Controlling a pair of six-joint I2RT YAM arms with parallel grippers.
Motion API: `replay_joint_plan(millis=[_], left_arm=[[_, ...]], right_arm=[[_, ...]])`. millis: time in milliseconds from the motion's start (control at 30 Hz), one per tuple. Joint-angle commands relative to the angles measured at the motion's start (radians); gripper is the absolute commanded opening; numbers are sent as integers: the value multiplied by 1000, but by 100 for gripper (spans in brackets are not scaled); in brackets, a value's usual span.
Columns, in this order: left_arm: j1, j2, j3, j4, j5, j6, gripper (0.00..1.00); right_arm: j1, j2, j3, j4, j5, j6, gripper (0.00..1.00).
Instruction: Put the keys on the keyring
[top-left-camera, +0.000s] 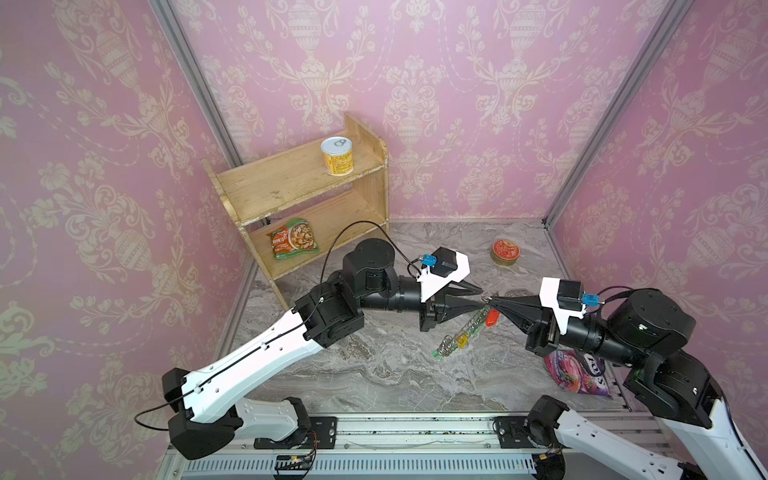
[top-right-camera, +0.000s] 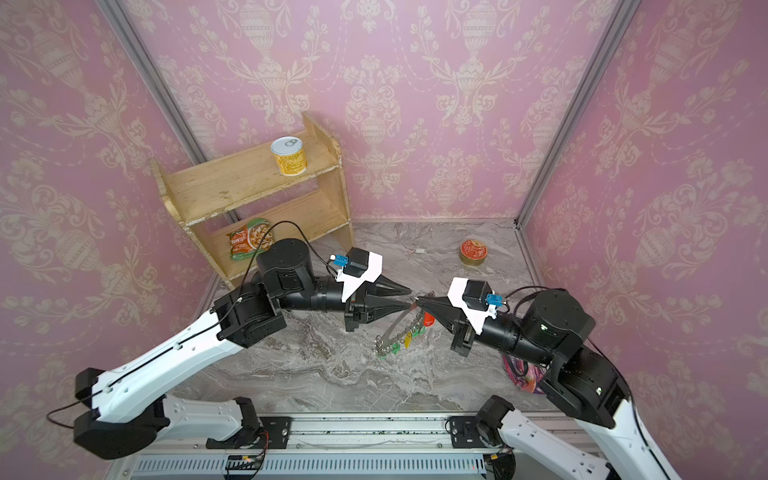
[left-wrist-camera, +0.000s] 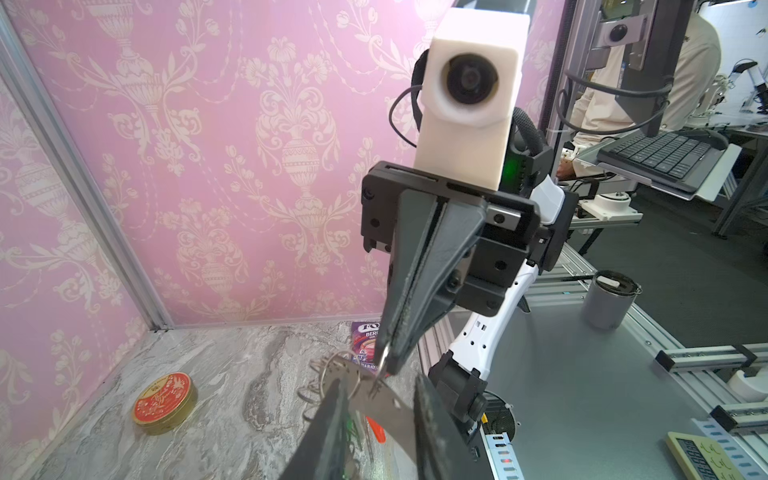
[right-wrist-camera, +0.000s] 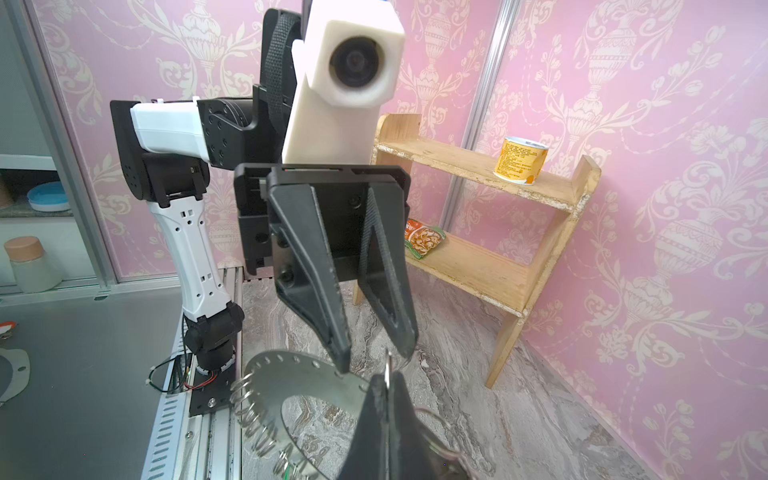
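Note:
The keyring (top-right-camera: 394, 331), a flat grey disc fringed with wire loops, hangs tilted between both arms, its low end well above the marble floor. My right gripper (top-left-camera: 496, 302) is shut on a small wire loop (right-wrist-camera: 388, 365) at the disc's upper rim. My left gripper (top-left-camera: 482, 298) faces it, open, its fingers either side of that rim (left-wrist-camera: 386, 411) without pinching it. Keys with red (top-left-camera: 491, 318), yellow (top-left-camera: 461, 340) and green (top-left-camera: 473, 329) tags dangle from the keyring. A white-tagged key (top-right-camera: 420, 251) lies apart on the floor farther back.
A wooden shelf (top-left-camera: 299, 183) stands at the back left with a yellow can (top-left-camera: 336, 156) on top and a snack packet (top-left-camera: 294, 239) below. A round red-topped tin (top-left-camera: 505, 251) sits at the back right. A purple packet (top-left-camera: 577, 374) lies under my right arm.

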Motion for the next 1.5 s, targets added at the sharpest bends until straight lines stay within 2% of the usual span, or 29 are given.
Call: replay_joint_plan(millis=[0, 200, 667, 767, 933, 1067, 1167, 1467], left_arm=[[9, 9, -16, 42, 50, -36, 26], [9, 13, -23, 60, 56, -42, 17], [9, 12, -24, 96, 57, -34, 5], [9, 8, -26, 99, 51, -24, 0], [10, -3, -29, 81, 18, 1, 0], [9, -15, -28, 41, -11, 26, 0], [10, -26, -29, 7, -34, 47, 0], [11, -51, -43, -82, -100, 66, 0]], right_arm=[[-2, -17, -1, 100, -25, 29, 0], [-1, -11, -1, 111, -37, 36, 0], [-2, 4, -8, 118, -60, 48, 0], [-2, 13, -3, 106, -57, 49, 0], [-1, 18, 7, 60, -20, 32, 2], [-1, 9, 29, -7, 41, 8, 34], [-2, 0, 43, -64, 95, -4, 51], [-3, 20, 22, -136, 255, 73, 82]])
